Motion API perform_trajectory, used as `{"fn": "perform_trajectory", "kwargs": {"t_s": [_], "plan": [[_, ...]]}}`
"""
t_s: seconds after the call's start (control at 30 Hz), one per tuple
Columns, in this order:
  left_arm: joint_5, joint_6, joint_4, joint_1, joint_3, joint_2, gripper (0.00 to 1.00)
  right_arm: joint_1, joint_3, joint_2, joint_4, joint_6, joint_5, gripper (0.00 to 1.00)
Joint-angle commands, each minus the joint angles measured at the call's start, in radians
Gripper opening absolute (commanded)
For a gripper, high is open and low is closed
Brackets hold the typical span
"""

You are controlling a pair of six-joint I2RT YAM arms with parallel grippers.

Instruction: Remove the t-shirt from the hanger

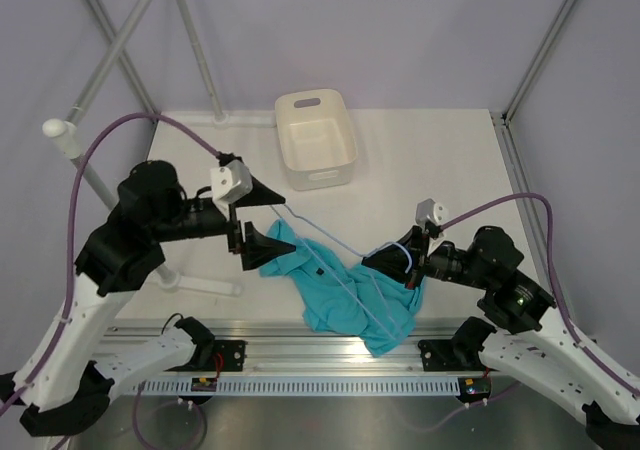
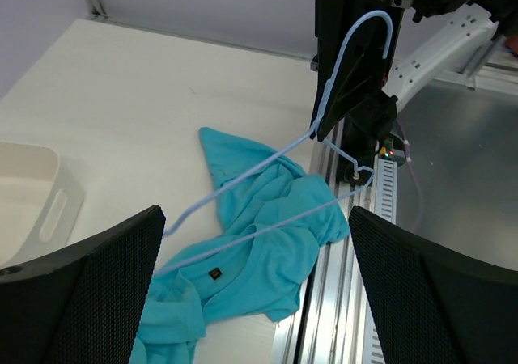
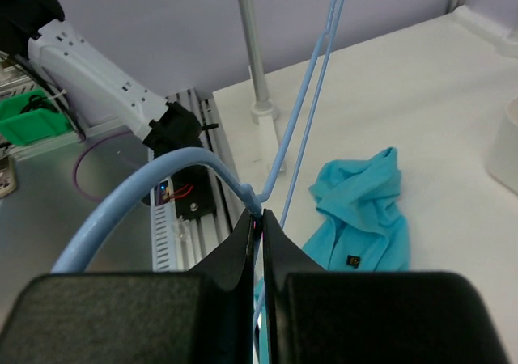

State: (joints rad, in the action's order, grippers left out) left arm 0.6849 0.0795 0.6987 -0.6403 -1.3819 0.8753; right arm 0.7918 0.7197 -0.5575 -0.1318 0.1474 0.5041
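Observation:
The teal t-shirt lies crumpled on the table near its front edge, its dark neck tag facing up. It also shows in the right wrist view. The light-blue wire hanger slants above the t-shirt, and its wires pass over the fabric. My right gripper is shut on the hanger's neck just under the hook. My left gripper is open and empty at the t-shirt's left end, its jaws wide apart over the fabric.
A white tub stands at the back middle of the table. Grey-white rack poles rise at the left, with a white base bar on the table. A metal rail runs along the front edge.

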Motion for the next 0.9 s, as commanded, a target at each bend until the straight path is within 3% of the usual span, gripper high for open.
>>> {"fn": "perform_trajectory", "kwargs": {"t_s": [0.0,0.17,0.3,0.6,0.77,0.87], "plan": [[0.146,0.075,0.063,-0.007,-0.081,0.125,0.99,0.001,0.001,-0.027,0.034,0.035,0.091,0.0],[0.111,0.178,0.139,-0.163,-0.131,0.244,0.97,0.001,0.038,-0.081,0.018,0.02,0.12,0.0],[0.07,0.232,0.222,-0.252,-0.17,0.355,0.87,0.001,0.067,-0.114,0.032,0.02,0.146,0.0],[0.113,0.27,0.245,-0.285,-0.172,0.412,0.64,0.001,0.084,-0.113,0.027,0.02,0.178,0.0],[0.078,0.241,0.237,-0.323,-0.19,0.448,0.61,0.001,0.083,-0.117,0.046,0.032,0.189,0.0],[0.077,0.23,0.228,-0.334,-0.206,0.462,0.46,0.001,0.081,-0.13,0.054,0.04,0.186,0.0]]}}
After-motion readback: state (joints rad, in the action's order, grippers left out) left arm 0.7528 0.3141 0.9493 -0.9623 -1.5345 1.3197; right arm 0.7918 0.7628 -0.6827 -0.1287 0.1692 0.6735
